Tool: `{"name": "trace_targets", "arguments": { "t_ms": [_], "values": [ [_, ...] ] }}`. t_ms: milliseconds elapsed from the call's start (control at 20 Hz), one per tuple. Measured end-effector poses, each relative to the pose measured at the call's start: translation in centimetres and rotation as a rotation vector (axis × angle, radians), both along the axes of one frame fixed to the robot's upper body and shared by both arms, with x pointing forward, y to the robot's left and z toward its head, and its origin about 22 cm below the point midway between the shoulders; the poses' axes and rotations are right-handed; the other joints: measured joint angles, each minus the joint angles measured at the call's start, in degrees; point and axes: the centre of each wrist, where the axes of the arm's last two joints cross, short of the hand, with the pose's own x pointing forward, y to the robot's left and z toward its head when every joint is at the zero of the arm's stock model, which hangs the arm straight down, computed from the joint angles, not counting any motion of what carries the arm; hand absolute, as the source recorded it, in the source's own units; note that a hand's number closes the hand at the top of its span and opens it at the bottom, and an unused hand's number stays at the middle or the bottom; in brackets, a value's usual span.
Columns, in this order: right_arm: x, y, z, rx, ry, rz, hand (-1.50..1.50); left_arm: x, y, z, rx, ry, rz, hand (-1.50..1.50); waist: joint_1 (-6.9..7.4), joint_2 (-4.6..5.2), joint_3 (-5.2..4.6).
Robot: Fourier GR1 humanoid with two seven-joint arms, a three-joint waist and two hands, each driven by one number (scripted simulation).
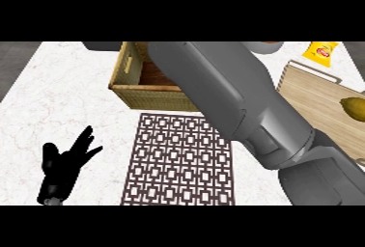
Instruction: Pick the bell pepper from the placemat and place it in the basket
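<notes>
**Right forearm (242,111) crosses over the basket (153,94); bell pepper out of sight**

Closest to the camera is the grey right forearm. It enters beyond the right corner of the placemat (178,164), passes over that mat's right edge and runs up across the basket that stands at the mat's far edge. The right hand lies past the top of the view, so whether it is open or closed cannot be told. The bell pepper shows nowhere, and its place cannot be told either.

The basket is woven wicker, and its near wall almost touches the far edge of the placemat. The part of its inside that shows, toward its left, is a plain brown floor; the forearm covers the rest.

To the right of the placemat, beyond the forearm, lies a wooden cutting board (314,96) with a lemon (354,107) on it. A yellow bag (321,52) lies farther off on that side.

Left of the placemat the white counter (64,96) is a wide bare stretch reaching up alongside the basket. The left hand (61,166) rests there near the mat's near-left corner, well apart from the mat, with its fingers straight and spread and nothing in them.
</notes>
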Motion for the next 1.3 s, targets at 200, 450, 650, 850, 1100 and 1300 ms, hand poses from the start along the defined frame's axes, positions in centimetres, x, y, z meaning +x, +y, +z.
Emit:
{"name": "trace_targets", "arguments": {
  "t_ms": [200,450,650,850,1100,1300],
  "values": [
    [0.8,-0.6,-2.1,-0.08,0.045,-0.046,-1.5,0.0,1.0,0.0,-0.005,0.005,0.007,0.0,-0.76,-0.14,0.0],
    [0.8,-0.5,-2.4,-0.14,0.058,-0.039,-1.5,-0.4,1.4,-0.1,0.001,0.018,0.026,0.0,-1.76,-0.4,0.11],
    [0.5,-0.4,-2.7,-0.161,0.03,-0.021,-1.5,-0.5,1.2,0.0,0.002,0.037,0.047,0.0,-2.25,-0.58,0.18],
    [0.5,-0.9,-1.9,-0.13,-0.019,-0.022,-1.5,-0.8,1.5,-0.2,-0.001,0.033,0.052,0.0,-2.8,-0.74,0.23],
    [0.7,-2.5,-0.7,-0.063,-0.065,-0.053,-1.5,-1.6,1.4,-0.4,-0.007,0.031,0.072,0.0,-3.75,-1.14,0.3],
    [1.0,-4.6,0.0,-0.036,-0.078,-0.093,-1.5,-2.3,1.8,-0.4,-0.003,0.046,0.091,0.0,-5.17,-1.62,0.25]
  ]
}}
